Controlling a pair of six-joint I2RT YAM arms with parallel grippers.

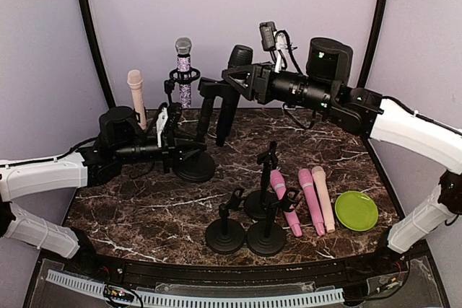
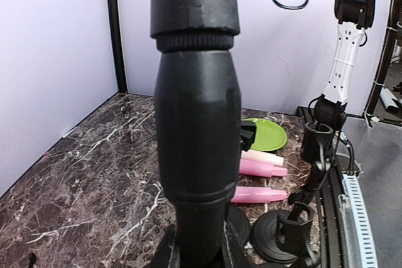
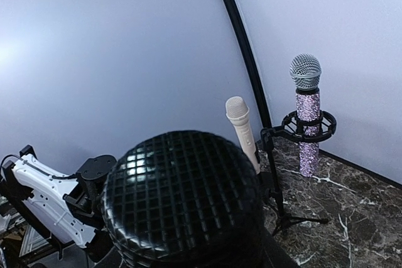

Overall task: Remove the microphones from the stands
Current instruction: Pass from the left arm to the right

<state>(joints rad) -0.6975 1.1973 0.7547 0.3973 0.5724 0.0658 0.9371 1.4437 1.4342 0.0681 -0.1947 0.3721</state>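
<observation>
Black microphone [image 3: 182,199], just ahead of right tool [image 1: 229,77], grip undeterminable; left tool [image 1: 175,151] pinches stand [image 1: 196,169]; loose hold risks toppling it

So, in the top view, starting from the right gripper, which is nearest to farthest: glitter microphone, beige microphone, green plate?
1. Glitter microphone, back, just left of the right gripper.
2. Beige microphone, back left.
3. Green plate, front right.
</observation>
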